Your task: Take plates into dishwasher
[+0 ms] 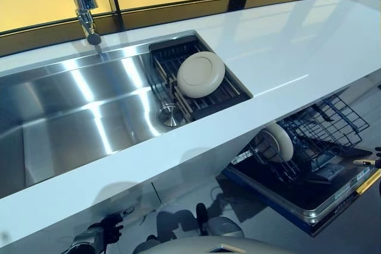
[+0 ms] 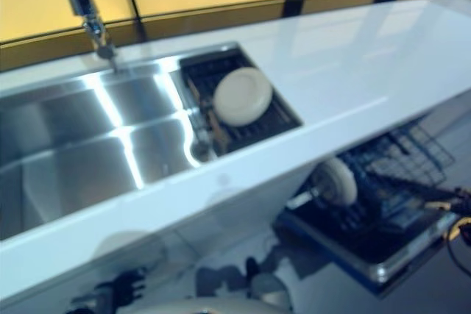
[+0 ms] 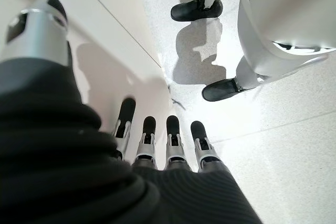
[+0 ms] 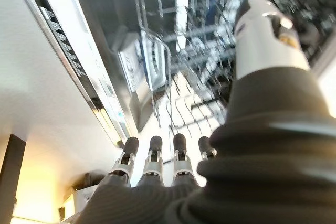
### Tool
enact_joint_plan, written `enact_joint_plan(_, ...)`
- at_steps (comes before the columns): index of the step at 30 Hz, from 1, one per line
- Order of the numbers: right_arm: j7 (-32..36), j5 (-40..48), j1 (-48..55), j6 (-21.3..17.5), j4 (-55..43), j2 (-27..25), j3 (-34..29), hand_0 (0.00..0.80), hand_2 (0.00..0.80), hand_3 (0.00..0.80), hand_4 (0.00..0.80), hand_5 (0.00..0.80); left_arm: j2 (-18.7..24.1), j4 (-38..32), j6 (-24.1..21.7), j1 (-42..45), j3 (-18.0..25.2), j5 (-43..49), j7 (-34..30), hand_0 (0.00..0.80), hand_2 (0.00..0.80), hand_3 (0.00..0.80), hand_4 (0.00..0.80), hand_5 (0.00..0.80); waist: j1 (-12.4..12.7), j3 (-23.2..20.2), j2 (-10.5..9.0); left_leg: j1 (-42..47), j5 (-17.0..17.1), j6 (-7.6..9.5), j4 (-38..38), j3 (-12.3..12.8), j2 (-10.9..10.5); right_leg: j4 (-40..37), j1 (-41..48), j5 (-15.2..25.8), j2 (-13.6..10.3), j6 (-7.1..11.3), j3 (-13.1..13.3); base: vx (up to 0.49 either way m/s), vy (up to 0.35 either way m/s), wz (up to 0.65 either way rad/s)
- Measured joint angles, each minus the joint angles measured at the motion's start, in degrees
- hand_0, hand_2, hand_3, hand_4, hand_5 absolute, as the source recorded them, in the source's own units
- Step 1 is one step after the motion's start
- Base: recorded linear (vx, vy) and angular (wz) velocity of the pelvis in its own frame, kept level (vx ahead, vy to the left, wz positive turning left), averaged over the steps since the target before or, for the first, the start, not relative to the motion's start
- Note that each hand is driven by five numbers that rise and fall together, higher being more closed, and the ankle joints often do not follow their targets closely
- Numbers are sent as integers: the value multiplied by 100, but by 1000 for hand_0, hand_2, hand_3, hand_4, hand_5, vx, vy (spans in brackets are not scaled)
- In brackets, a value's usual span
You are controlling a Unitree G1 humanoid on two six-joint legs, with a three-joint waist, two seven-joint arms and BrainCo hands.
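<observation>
Down low, the left hand (image 3: 157, 140) hangs relaxed over the speckled floor (image 3: 273, 145), grasping nothing. The right hand (image 4: 157, 163) likewise hangs loose by the wire dishwasher rack (image 1: 321, 129), where one round cream plate (image 1: 278, 142) stands. Beyond the glossy white tabletop (image 1: 286, 57), another plate (image 1: 200, 74) leans on the dark sink rack (image 1: 220, 96) in the steel sink (image 1: 77, 117).

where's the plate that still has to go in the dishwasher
In the eye views the plate leans on the dark drying rack at the right end of the sink, right of the faucet.
</observation>
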Motion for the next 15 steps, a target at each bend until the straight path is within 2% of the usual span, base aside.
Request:
enact_joint_plan(4,-257,709,29,116,-421,-40,-547,0,0,0,0,0,-25,86,-74,-2,-8,-11,7,0,0,0,0,0,-11,-10,9,8,-4,-3,1,50,-26,3,-16,17,14,1,55,25,21,-7)
enact_joint_plan(8,-510,1048,-26,347,-849,-417,-678,0,0,0,0,0,-59,122,-120,-1,-11,-52,43,0,0,0,0,0,-7,-28,41,9,-5,-2,-1,50,-29,0,-15,17,10,1,57,16,9,0)
enact_joint_plan(15,-1074,1340,-642,382,-1154,-1087,-792,0,0,0,0,0,-178,166,-229,15,-15,-118,104,0,0,0,0,0,12,-65,102,11,-4,-1,0,25,-37,0,-1,18,1,0,50,4,3,0)
